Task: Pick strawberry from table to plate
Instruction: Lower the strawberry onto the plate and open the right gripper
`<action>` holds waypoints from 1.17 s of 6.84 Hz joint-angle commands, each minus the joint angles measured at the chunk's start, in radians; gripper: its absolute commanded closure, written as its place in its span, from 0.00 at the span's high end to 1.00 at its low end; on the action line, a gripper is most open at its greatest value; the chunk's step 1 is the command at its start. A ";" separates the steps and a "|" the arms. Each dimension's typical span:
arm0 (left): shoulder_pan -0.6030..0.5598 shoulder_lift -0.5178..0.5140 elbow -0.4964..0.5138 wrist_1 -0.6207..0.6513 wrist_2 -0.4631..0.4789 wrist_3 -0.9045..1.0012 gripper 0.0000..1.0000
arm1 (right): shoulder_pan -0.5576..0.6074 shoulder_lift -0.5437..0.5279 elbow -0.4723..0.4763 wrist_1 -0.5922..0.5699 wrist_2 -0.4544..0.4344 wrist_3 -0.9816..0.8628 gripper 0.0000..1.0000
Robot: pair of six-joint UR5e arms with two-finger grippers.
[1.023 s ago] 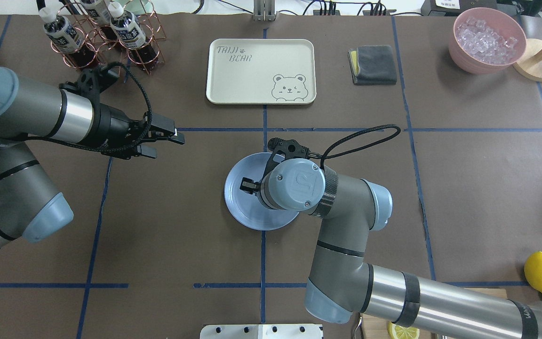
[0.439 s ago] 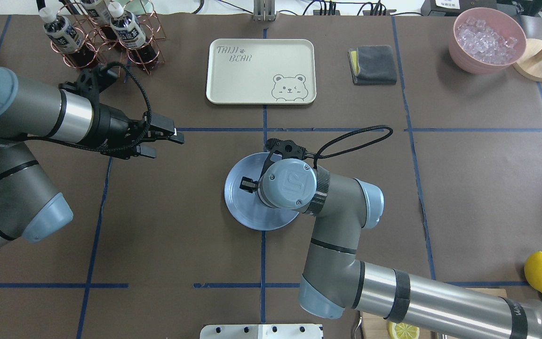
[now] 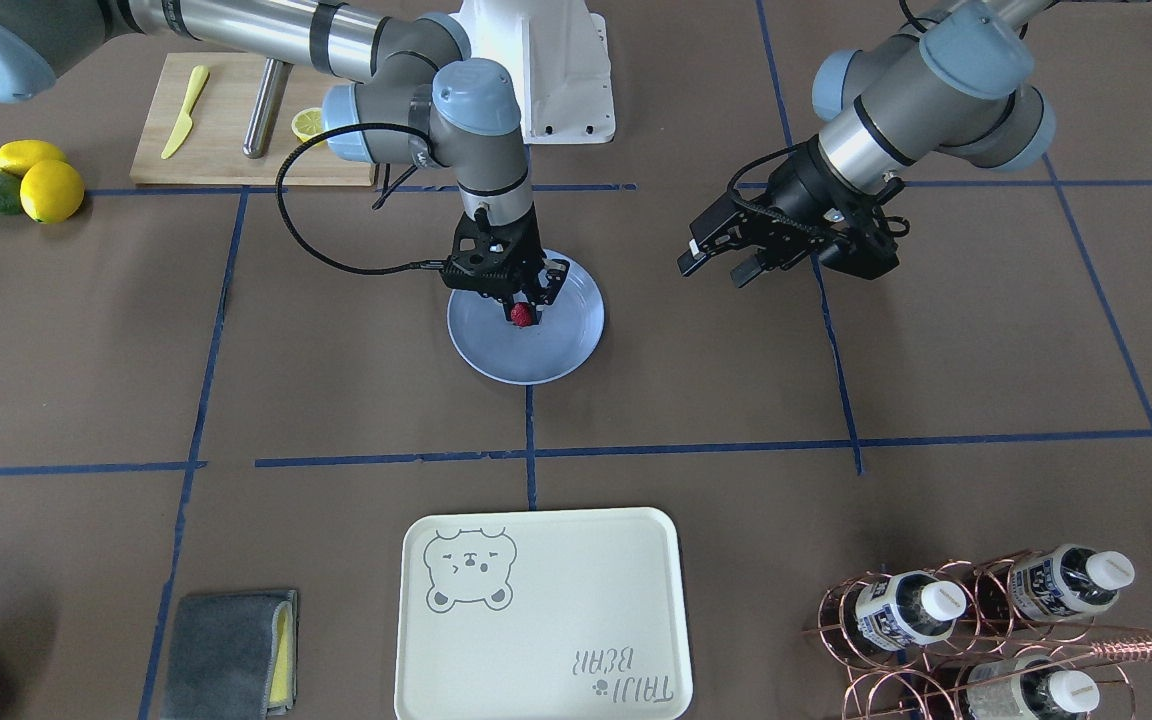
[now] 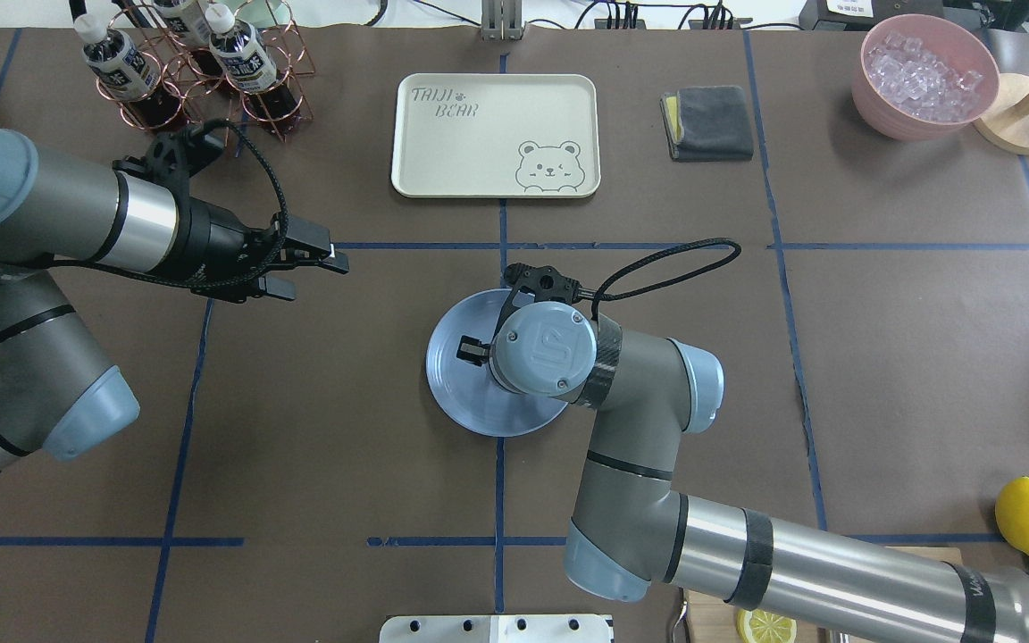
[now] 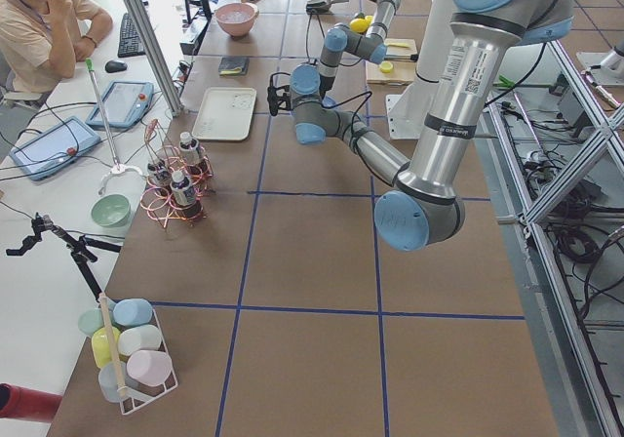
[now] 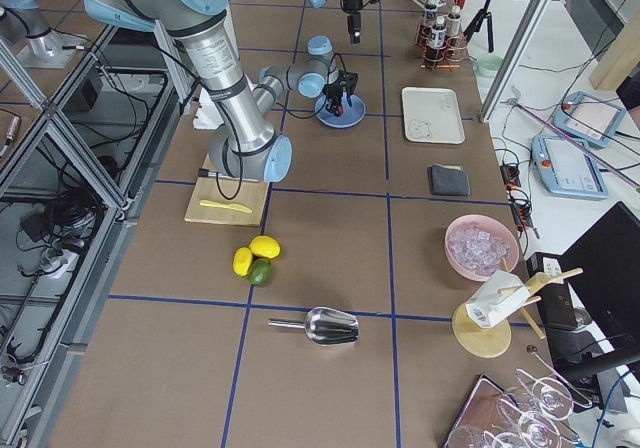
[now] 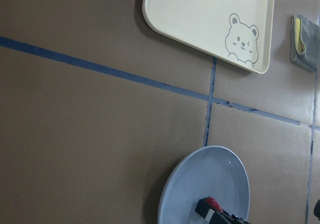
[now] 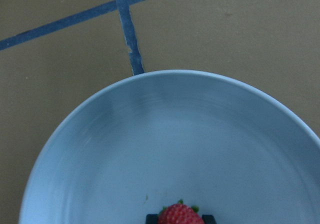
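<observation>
Change: we log the right arm (image 4: 639,420) moved slightly down since a second ago; the left arm (image 4: 50,214) is unchanged.
Table (image 4: 345,446): large, flat, brown paper-covered, gridded with blue tape.
Plate (image 3: 548,358): round, glossy, pale blue-grey, shallow; sits on the table over a tape line.
Left gripper (image 4: 318,276): fingers spread, empty, well apart from the plate.
Right gripper (image 3: 525,306): points down over the plate, pinching the tiny dark-red bumpy strawberry (image 8: 179,215).
Strawberry: inside the plate's rim; we cannot tell whether it touches the plate.
</observation>
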State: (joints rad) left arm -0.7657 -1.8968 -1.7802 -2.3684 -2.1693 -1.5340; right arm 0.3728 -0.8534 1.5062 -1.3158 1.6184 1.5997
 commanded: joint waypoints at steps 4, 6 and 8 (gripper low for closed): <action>0.000 0.002 0.001 0.000 0.000 0.000 0.88 | 0.015 0.005 0.058 -0.041 0.001 -0.003 1.00; -0.007 0.019 -0.010 0.000 -0.001 0.003 0.88 | 0.069 -0.098 0.319 -0.141 0.043 -0.006 1.00; -0.072 0.158 -0.065 0.002 -0.004 0.212 0.88 | 0.232 -0.298 0.526 -0.140 0.264 -0.080 1.00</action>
State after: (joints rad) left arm -0.8073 -1.8256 -1.8080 -2.3675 -2.1726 -1.4364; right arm 0.5091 -1.0425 1.9153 -1.4510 1.7532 1.5702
